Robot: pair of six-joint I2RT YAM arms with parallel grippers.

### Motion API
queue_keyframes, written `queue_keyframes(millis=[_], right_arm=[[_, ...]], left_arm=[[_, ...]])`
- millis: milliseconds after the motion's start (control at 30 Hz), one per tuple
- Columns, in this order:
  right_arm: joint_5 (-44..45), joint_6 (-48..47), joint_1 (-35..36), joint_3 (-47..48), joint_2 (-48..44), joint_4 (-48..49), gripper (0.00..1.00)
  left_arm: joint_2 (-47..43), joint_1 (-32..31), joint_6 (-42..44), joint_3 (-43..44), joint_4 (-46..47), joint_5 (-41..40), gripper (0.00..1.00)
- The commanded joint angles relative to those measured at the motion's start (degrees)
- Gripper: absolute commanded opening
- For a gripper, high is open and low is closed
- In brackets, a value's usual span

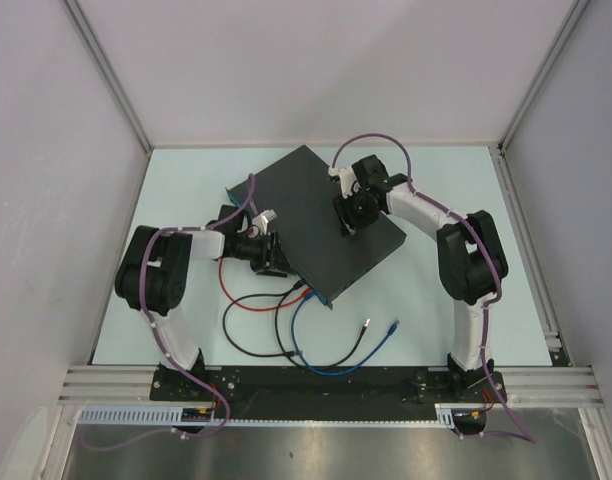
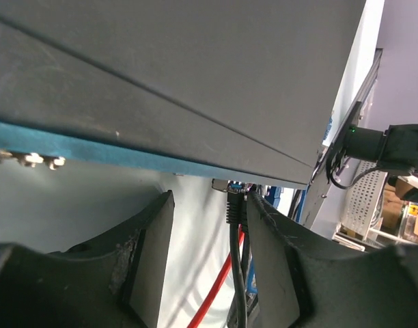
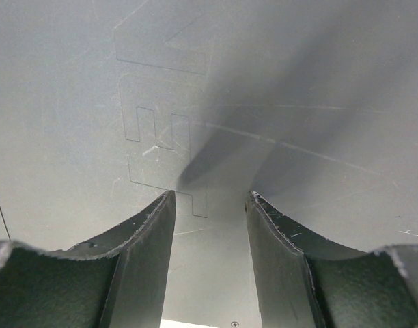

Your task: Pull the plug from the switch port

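Plug [image 2: 233, 205] lineup
Left gripper [image 2: 207, 205] spread, plug seemingly off-centre; right gripper [image 3: 209, 201], also spread, over the switch [image 3: 263, 82]. I'd centre first.

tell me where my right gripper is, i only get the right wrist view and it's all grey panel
observer: The right gripper is open, low over the flat top of the switch, toward its far right side. I cannot tell whether it touches.
operator: where's the plug then
observer: On the opposite side, at the teal port edge. A black plug runs up to a socket there.
operator: is the left arm on it
observer: The left gripper is open with the plug between its fingers, nearer one of them and not yet pinched.
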Motion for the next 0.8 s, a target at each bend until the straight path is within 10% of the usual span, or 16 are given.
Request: queue_keyframes(millis=[0, 433, 767], right_arm=[[-0.8, -0.1, 0.8, -2.8, -0.8, -2.5, 0.51], [-0.2, -0.2, 1.6, -3.8, -1.1, -1.7, 0.52], [0.4, 0.5, 2.1, -3.8, -0.8, -1.4, 0.52]], left_arm=[[1.4, -0.3, 0.3, 2.5, 1.6, 1.1, 0.52], [3.1, -1.2, 1.4, 4.8, -1.4, -3.1, 0.50], [2.0, -5.0, 0.0, 8.7, -14.9, -29.6, 0.47]])
